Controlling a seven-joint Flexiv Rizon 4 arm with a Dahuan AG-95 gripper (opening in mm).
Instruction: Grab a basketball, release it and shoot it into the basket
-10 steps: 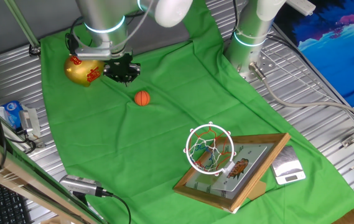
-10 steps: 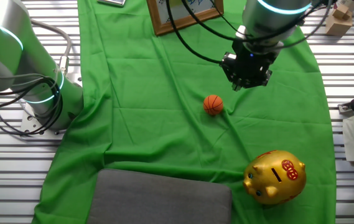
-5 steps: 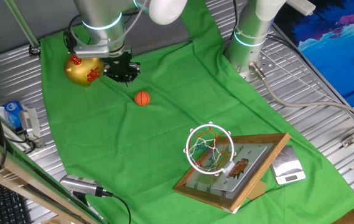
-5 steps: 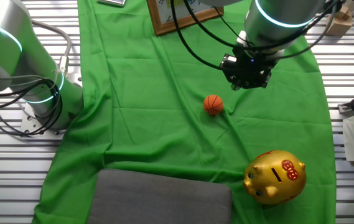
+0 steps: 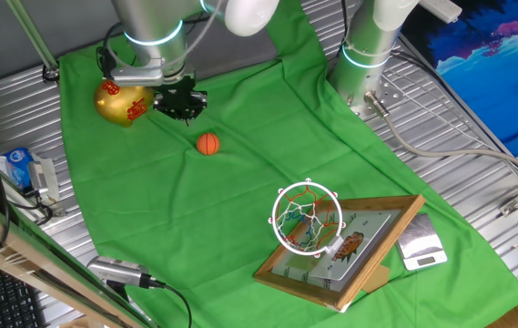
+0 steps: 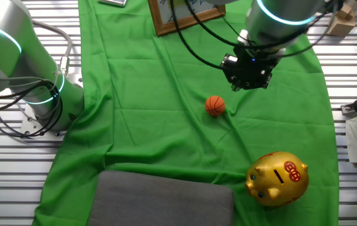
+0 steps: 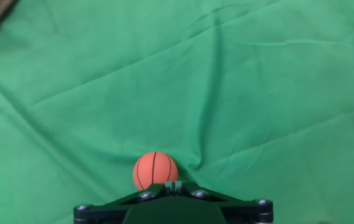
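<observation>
Orange ball [image 5: 208, 144] on green cloth [image 5: 240, 182] near my claw [image 5: 182, 111], apart from it, claw above the cloth holding nothing, how far open I cannot tell, hoop [image 5: 307, 219] well away, gold piggy bank [image 5: 122, 102] a clear gap away from my claw

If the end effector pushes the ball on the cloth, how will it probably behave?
The ball is round and rests free on the cloth, so it would likely roll away from a sideways touch. The wrinkles beside it may slow or turn it. It looks small and probably light, so a gentle grip should hold it.
</observation>
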